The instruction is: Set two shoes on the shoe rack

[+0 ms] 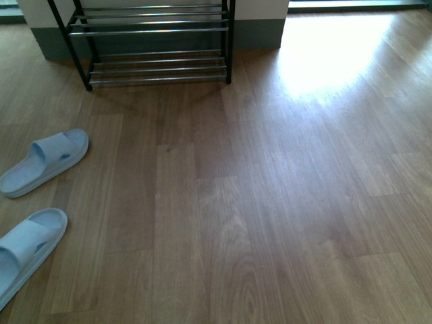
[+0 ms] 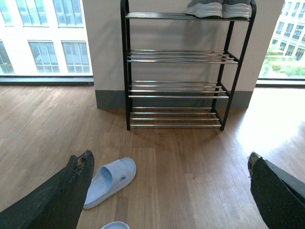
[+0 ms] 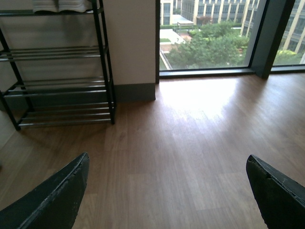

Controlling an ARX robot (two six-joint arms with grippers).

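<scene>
Front view: pale blue sandals (image 1: 44,162) lie lower left, shoe rack (image 1: 155,30) upper left. Left wrist view: left gripper (image 2: 169,156) spread, empty, well above one sandal (image 2: 116,175), likely light, bendy foam; pinch its strap (image 2: 101,186). Right wrist view: right gripper (image 3: 167,157) spread, empty.

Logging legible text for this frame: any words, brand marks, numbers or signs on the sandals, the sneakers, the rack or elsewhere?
No text can be read in any view.
Pale blue slide sandals: plain straps, no brand mark visible.
Grey sneakers: only soles and lower sides show, no lettering visible.
Shoe rack: no label visible.
</scene>
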